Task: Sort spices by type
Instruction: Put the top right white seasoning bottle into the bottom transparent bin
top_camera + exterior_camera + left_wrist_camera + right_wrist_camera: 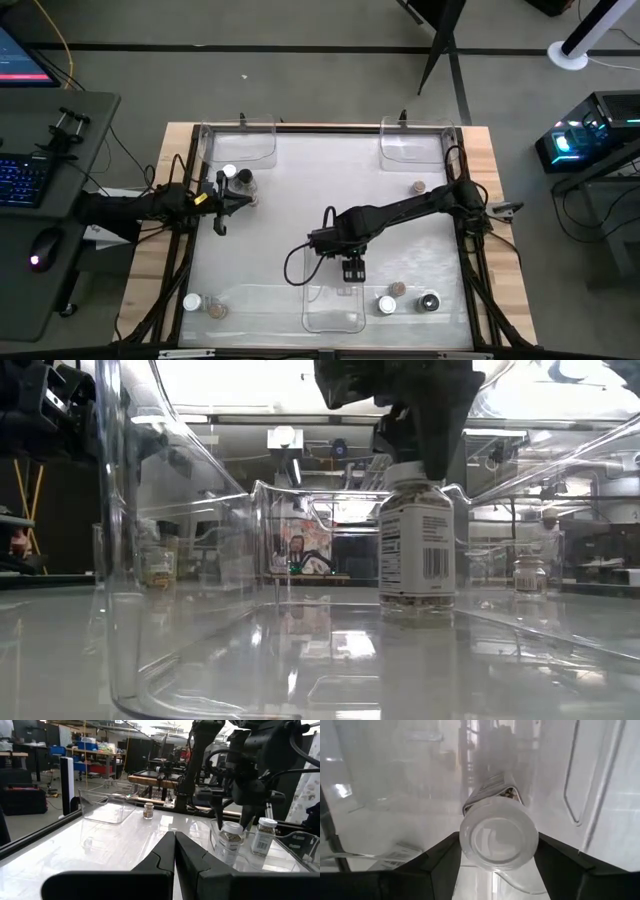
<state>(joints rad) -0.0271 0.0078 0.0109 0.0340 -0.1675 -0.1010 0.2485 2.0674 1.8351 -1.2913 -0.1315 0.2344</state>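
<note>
My right gripper (pixel 352 268) hangs over the clear near tray (pixel 335 318), shut on a white-capped spice jar (pixel 415 540) with a barcode label. My left gripper (pixel 222 198) waits shut at the table's left, beside two jars (pixel 238 179), touching nothing. Three more jars (pixel 398 288) (pixel 387 305) (pixel 430 302) stand upright right of the near tray. Two jars (pixel 203 305) stand at the near left corner. One jar (pixel 415 187) stands below the far right tray (pixel 415 147). My right gripper (pixel 497 845) pinches the jar's round white cap (pixel 497 827) between its two fingers (pixel 445 860), coming from above and pointing down. The jar hangs upright below the fingers, inside the near tray. Its base (pixel 415 603) is at or just above the tray floor.
A second clear tray (pixel 240 145) sits at the far left corner. The table has a raised black frame (pixel 185 250) along its sides. Open white surface lies in the table's middle. The near tray's walls (pixel 120 560) rise close around the held jar.
</note>
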